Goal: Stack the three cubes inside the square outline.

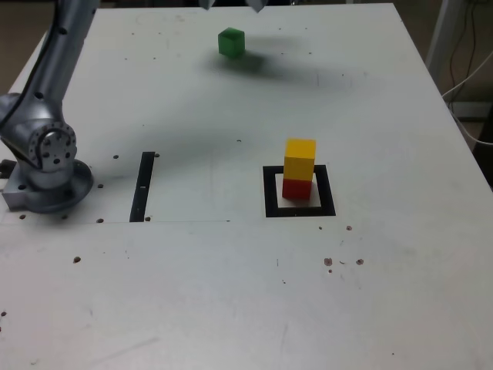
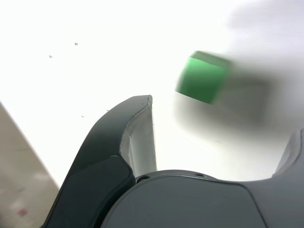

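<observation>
A yellow cube (image 1: pixel 300 159) sits on top of a red cube (image 1: pixel 296 188), both inside the square outline (image 1: pixel 300 191) at the table's middle right in the exterior view. The green cube (image 1: pixel 231 42) rests alone on the table at the far side. Only the two fingertips of my gripper (image 1: pixel 231 5) show at the exterior view's upper edge, above and behind the green cube. In the wrist view the gripper (image 2: pixel 218 142) is open and holds nothing, with the blurred green cube (image 2: pixel 202 77) on the table ahead of the jaws, apart from them.
The arm's base (image 1: pixel 46 166) stands at the exterior view's left, with a narrow black strip (image 1: pixel 143 185) beside it. The table's right edge (image 1: pixel 451 116) runs close to white cables (image 1: pixel 470 69).
</observation>
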Controlling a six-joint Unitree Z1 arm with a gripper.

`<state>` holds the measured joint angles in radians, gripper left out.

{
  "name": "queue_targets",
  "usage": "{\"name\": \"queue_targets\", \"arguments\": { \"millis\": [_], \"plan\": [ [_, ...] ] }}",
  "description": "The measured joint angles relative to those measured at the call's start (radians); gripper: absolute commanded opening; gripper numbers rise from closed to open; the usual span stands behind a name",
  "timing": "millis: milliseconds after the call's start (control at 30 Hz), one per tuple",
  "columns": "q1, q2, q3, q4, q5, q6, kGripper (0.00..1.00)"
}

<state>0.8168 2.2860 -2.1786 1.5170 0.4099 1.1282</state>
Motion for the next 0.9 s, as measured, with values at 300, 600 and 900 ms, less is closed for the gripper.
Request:
{"name": "queue_targets", "arguments": {
  "millis": [300,600,900],
  "plan": [
    [0.001,0.007,0.156,-0.175,0.161,0.048,0.99],
    [0.004,-0.024,0.194,-0.252,0.083,0.115,0.98],
    [0.026,-0.015,0.193,-0.250,0.015,0.149,0.94]
  ]
}}
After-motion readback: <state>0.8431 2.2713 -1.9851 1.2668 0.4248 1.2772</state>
